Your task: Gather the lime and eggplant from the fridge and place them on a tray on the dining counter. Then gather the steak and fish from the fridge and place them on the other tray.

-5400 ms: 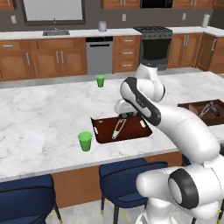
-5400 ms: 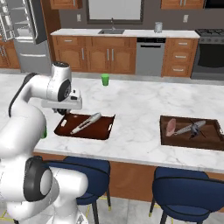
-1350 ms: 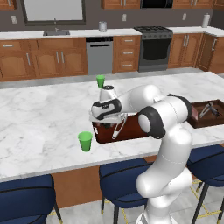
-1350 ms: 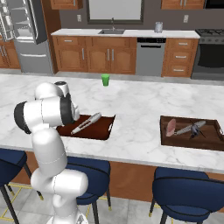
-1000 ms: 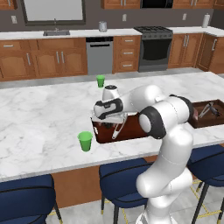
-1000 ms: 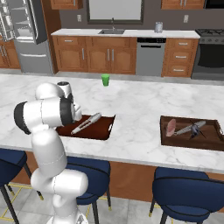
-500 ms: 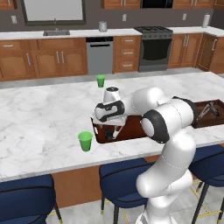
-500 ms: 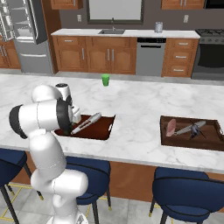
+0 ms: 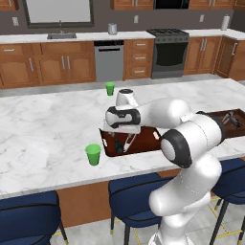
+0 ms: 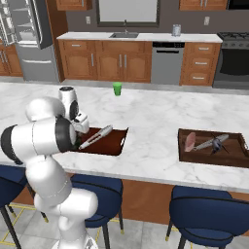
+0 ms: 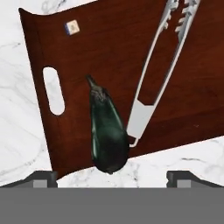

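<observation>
While tool (image 11: 112, 177) gapes wide, eggplant (image 11: 107, 131) lies crosswise on tray (image 11: 109, 48), stem pointing away.

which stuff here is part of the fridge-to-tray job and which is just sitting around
Part of the job: eggplant, lying in the tray; the other tray; dining counter; fridge; the open gripper.

Just lying about: tongs, two green cups, blue stools.

A glossy dark green-black eggplant (image 11: 107, 133) lies on a dark red-brown wooden tray (image 11: 105, 43), beside pale silver-grey metal tongs (image 11: 153, 78); the marble surface (image 11: 17, 131) is white with grey veins.
</observation>
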